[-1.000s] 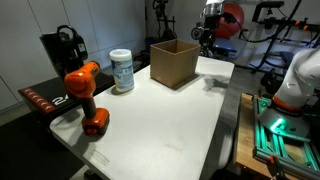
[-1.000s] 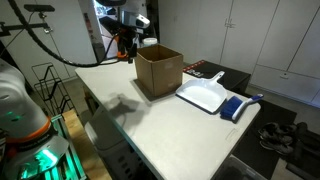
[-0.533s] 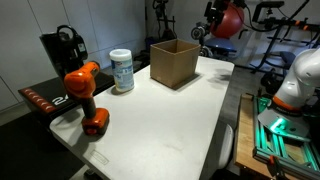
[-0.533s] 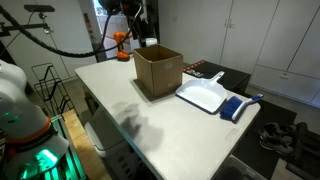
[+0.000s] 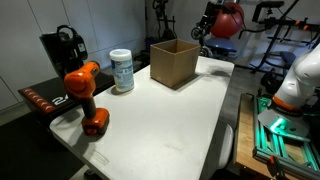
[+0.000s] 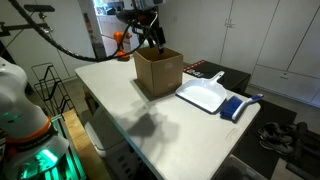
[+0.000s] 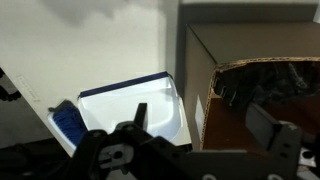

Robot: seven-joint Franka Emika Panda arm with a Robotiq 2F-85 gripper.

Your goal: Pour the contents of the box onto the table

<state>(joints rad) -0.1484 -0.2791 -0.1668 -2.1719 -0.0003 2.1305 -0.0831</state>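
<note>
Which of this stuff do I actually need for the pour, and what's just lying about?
For the job: cardboard box, table, gripper.
Lying about: orange drill, wipes canister, white dustpan, blue brush, black machine.

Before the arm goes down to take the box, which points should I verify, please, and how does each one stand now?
1. Is the gripper open with nothing held? The wrist view shows its fingers apart: ok.
2. Is the cardboard box upright with its top open? ok.
3. Is the gripper lined up over one box wall? It hangs above the box, but the exact alignment is unclear: cannot tell.
4. Is there something inside the box? The interior is dark: cannot tell.
5. Is there bare tabletop in front of the box for pouring? ok.
6. Is there room on the dustpan side? It lies close beside the box: not ok for tipping that way.
</note>
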